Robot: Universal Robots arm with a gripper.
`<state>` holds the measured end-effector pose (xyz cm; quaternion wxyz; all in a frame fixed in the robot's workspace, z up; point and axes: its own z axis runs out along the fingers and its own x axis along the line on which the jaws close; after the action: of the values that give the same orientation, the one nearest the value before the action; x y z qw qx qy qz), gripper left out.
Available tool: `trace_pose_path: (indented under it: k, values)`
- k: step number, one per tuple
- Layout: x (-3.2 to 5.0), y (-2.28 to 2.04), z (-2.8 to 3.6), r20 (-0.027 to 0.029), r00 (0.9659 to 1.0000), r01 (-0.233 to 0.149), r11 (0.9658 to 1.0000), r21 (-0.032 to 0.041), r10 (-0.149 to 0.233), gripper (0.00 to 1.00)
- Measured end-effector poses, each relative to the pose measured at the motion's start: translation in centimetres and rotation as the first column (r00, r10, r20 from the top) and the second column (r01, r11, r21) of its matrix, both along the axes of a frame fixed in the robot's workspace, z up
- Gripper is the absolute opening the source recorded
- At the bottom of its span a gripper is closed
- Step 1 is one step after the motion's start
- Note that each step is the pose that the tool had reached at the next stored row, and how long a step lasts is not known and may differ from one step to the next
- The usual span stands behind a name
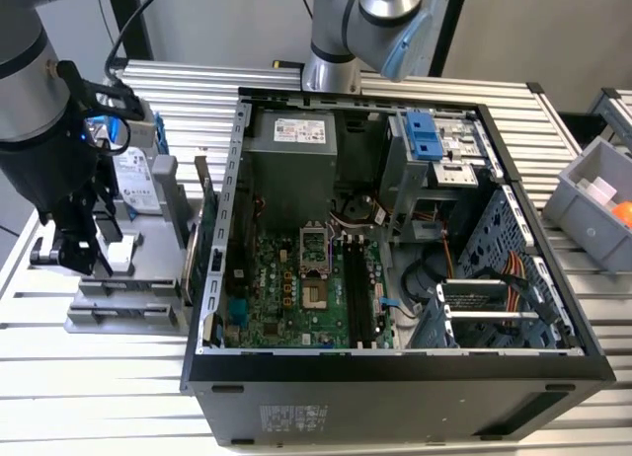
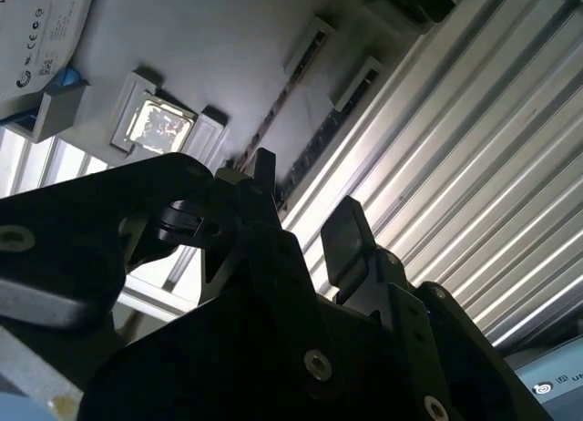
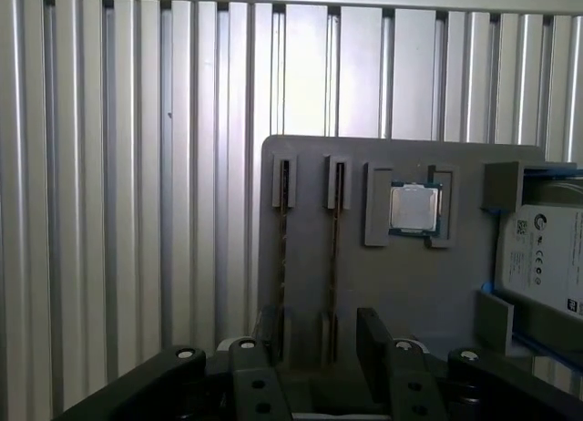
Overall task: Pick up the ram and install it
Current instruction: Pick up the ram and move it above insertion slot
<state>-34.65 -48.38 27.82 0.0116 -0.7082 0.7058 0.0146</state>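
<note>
Two thin dark ram sticks stand on edge in slots of a grey fixture plate (image 3: 410,293). In the first wrist view they are the one (image 3: 283,211) and the other (image 3: 334,220); in the second wrist view one of them (image 2: 278,107) runs toward the fingers. My gripper (image 3: 321,341) hangs open just over that end of the plate, and the second stick's line runs into the gap between its black fingers (image 3: 373,334). In the exterior view the gripper (image 1: 77,257) is at the left, over the fixture (image 1: 128,303), apart from the open computer case. The motherboard (image 1: 296,288) lies inside with its long black slots (image 1: 357,290).
On the same fixture sit a square processor chip (image 3: 414,208) and a silver hard drive (image 3: 547,257). A green board (image 1: 202,244) stands on edge between the fixture and the case wall (image 1: 235,180). A second arm's base (image 1: 331,71) stands behind the case. A grey bin (image 1: 592,204) is at the exterior view's right.
</note>
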Motion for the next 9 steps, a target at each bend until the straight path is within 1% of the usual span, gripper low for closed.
trace_pose_path:
  k: [9]
  values:
    - [0.00,0.00,-0.79,-0.0001,1.0000,0.000,1.0000,0.0000,0.000,1.00]
